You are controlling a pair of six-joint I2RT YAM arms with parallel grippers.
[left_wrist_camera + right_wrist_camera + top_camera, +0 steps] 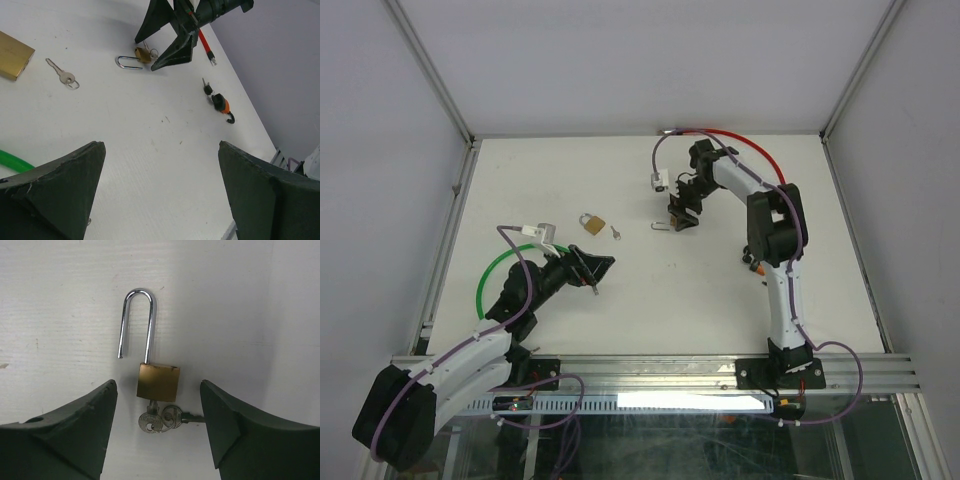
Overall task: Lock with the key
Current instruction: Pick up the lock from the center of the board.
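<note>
A small brass padlock [158, 382] lies flat on the white table, and its long steel shackle [137, 320] is sprung open. One key [152, 420] sits in the padlock's bottom keyhole, with a second key on the same ring beside it. My right gripper [157, 390] hangs open just above, a finger on each side of the lock body and neither finger touching it. From the top this padlock [665, 226] shows under the right gripper [682, 215]. My left gripper [592, 268] is wide open over bare table and holds nothing; in its own wrist view the left gripper [162, 145] is also empty.
A larger brass padlock [592, 222] and a loose key [616, 233] lie left of centre; the left wrist view shows the same larger padlock [14, 55] and loose key [62, 74]. A small black and orange clip [220, 102] lies near the right arm. A green cable [495, 265] loops by the left arm.
</note>
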